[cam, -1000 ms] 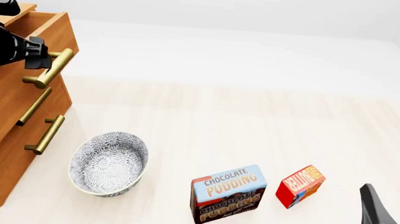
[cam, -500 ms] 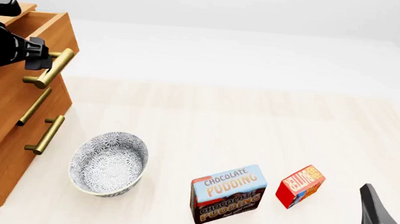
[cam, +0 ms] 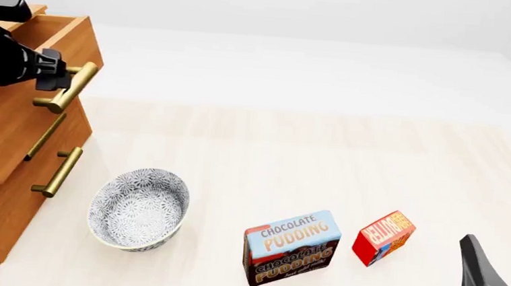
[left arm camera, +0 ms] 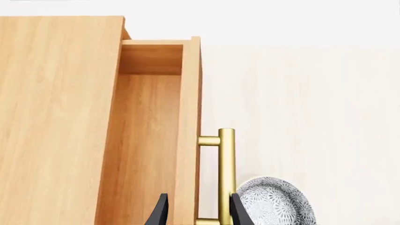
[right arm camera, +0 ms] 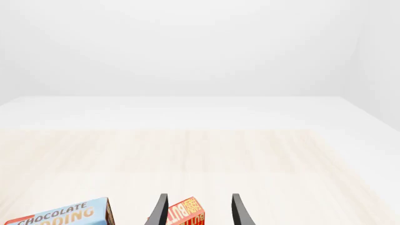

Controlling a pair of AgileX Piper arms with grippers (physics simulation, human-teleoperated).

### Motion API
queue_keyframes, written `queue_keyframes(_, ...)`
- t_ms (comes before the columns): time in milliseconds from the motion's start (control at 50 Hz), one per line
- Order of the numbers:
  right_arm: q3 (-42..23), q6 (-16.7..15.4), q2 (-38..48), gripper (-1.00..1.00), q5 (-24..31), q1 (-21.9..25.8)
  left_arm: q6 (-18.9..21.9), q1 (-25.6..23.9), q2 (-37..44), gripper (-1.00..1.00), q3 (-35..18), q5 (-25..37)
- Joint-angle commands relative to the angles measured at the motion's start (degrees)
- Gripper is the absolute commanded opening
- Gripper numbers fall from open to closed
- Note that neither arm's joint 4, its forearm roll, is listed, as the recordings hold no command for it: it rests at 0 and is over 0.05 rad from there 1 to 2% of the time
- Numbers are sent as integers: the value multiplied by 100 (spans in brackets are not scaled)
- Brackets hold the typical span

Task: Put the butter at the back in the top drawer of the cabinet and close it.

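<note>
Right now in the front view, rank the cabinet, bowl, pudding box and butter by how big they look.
1. Cabinet
2. Bowl
3. Pudding box, close to the bowl in apparent size
4. Butter

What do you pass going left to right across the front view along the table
Cabinet → bowl → pudding box → butter → right gripper.
</note>
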Motion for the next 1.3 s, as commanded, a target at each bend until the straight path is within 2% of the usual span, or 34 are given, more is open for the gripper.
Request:
queue_keyframes(20,0,0,0,100,0,0,47,-74,1,100,147,25)
queue_keyframes(360,0,0,0,100,0,0,76,-175,-178,100,-33,108)
queue_keyframes(1300,0,0,0,100,0,0,148,-484,-46,100,318,-190)
